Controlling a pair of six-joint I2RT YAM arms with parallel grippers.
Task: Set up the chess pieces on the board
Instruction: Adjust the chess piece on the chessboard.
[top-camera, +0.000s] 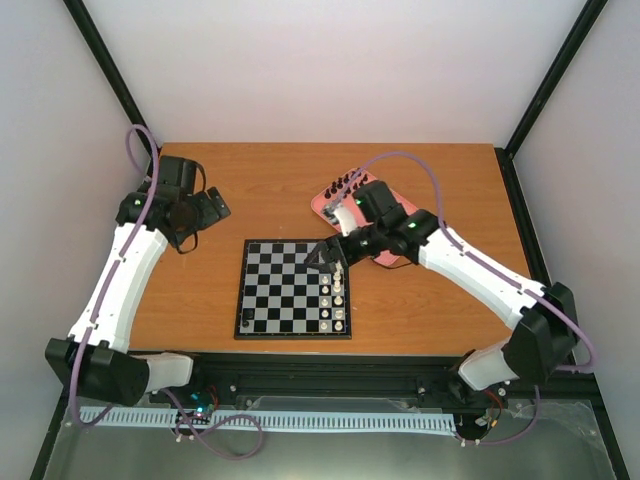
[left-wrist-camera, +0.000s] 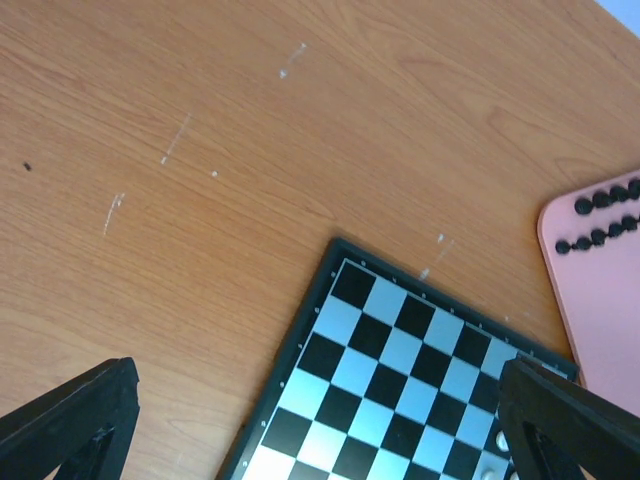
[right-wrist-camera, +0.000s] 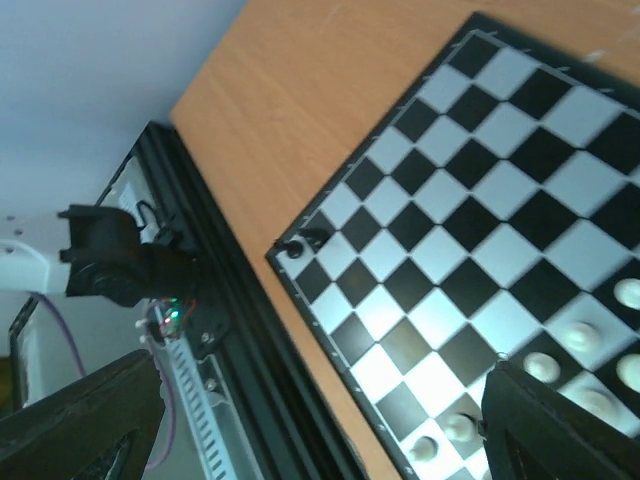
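The board (top-camera: 282, 290) lies at the table's near middle. Two black chess pieces stand at its near-left corner, seen also in the right wrist view (right-wrist-camera: 295, 248). More black chess pieces (top-camera: 346, 183) stand in rows on the pink tray (top-camera: 322, 205); the left wrist view shows these pieces (left-wrist-camera: 604, 200) at its right edge. My right gripper (top-camera: 325, 258) hovers open over the board's far-right part with nothing between its fingers (right-wrist-camera: 560, 420). My left gripper (top-camera: 210, 207) is open and empty, off to the left of the board (left-wrist-camera: 390, 370) above bare wood.
Cream pieces (top-camera: 339, 296) fill the board's right columns, and some of them (right-wrist-camera: 545, 366) show beside my right fingers. My right arm covers much of the pink tray (left-wrist-camera: 600, 300). A black frame rail (right-wrist-camera: 230, 330) runs along the table's near edge.
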